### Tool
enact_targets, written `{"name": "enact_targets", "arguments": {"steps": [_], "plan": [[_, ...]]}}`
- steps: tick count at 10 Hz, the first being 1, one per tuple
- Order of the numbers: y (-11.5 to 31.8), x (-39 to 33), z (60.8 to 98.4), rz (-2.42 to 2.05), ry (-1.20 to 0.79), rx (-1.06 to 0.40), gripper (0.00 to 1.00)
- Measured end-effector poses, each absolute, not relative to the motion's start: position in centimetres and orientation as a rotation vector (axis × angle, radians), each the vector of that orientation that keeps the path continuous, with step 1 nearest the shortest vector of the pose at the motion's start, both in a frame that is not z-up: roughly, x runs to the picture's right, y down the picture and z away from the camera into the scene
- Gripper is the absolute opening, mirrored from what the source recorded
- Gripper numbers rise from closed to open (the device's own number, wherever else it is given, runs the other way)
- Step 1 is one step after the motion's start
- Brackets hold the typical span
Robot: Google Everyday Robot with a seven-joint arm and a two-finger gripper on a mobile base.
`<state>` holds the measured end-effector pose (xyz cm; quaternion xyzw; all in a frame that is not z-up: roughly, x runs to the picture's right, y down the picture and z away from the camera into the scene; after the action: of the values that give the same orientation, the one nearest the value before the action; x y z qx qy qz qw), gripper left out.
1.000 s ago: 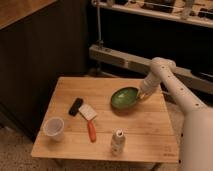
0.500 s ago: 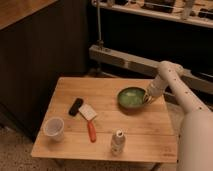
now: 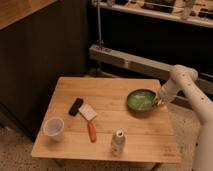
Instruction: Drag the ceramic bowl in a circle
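The ceramic bowl point(image 3: 140, 99) is round, shallow and glossy green with a darker rim. It sits on the wooden table point(image 3: 107, 140) near the right edge. My gripper point(image 3: 157, 102) is at the end of the white arm that comes in from the right. It is at the bowl's right rim, touching it.
A translucent white plastic cup point(image 3: 53, 128) stands at the table's front left. A scraper with an orange handle point(image 3: 89, 120) and a black block point(image 3: 76, 106) lie mid-left. A small white bottle point(image 3: 117, 142) stands near the front edge. A metal rack point(image 3: 150, 62) runs behind the table.
The bowl has slid to the right and slightly toward the front, with the gripper staying at its right rim. The arm has swung right with it.
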<state>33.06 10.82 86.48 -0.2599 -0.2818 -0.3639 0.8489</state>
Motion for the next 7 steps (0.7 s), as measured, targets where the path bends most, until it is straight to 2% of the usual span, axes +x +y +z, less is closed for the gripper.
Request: {"name": "enact_targets", "arguments": {"steps": [7], "plan": [[19.4, 37.1, 79.7, -0.711, -0.587, -0.655, 0.0]]}}
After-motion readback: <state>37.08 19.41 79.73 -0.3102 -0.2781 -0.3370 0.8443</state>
